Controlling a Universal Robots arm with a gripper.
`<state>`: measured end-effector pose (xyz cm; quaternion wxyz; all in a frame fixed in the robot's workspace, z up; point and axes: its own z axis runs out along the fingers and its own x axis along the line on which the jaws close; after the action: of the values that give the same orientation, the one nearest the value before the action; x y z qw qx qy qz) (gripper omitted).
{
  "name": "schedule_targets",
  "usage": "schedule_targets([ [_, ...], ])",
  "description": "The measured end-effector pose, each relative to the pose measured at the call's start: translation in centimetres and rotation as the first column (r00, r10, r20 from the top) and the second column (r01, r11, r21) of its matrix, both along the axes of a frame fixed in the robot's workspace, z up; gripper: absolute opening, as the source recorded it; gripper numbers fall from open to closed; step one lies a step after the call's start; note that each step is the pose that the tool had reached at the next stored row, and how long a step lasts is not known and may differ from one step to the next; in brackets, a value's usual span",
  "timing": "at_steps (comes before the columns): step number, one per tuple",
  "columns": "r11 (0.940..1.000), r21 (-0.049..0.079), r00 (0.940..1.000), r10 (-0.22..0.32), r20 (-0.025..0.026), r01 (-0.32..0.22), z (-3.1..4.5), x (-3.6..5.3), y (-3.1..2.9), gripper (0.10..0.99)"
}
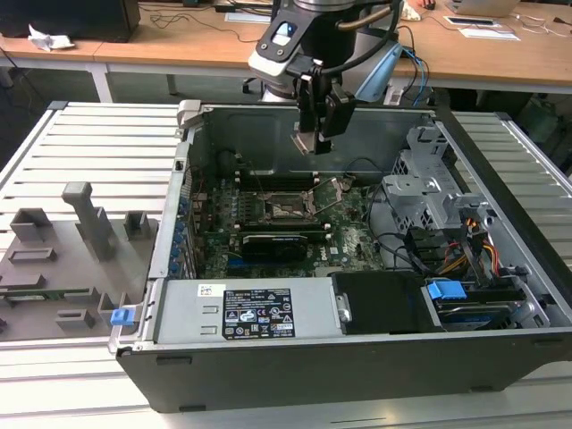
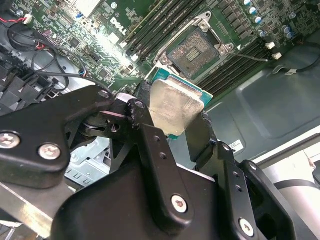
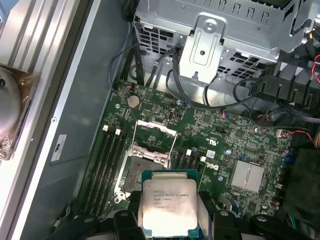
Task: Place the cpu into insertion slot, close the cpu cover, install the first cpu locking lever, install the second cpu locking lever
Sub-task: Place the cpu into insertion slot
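Clamped in gripper (image 2: 175, 114): cpu (image 2: 172, 102), well above insertion slot (image 3: 143, 169). cpu cover (image 3: 156, 132) standing open. Step one in hand; chip not yet seated. Likely required for seating: square alignment over slot, gentle descent.

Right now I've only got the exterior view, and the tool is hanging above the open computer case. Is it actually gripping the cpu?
Observer: Yes. In both wrist views the cpu is clamped between the fingers of the tool, with its metal face showing.
Operator: Is anything sitting in the insertion slot?
Observer: No. The first wrist view shows the insertion slot with its dark centre bare.
Operator: And the cpu cover?
Observer: In the first wrist view the cpu cover is swung open, off the slot's centre.
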<state>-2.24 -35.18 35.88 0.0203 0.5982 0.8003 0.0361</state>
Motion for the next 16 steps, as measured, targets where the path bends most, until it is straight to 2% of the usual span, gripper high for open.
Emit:
schedule_targets([
  [10,1.0000,0.000,1.0000,-0.002,0.0001,0.002,-0.48,0.00,0.00,0.525],
  [16,0.9986,0.000,0.9986,-0.053,0.0000,0.053,-0.81,-0.02,0.00,0.525],
])
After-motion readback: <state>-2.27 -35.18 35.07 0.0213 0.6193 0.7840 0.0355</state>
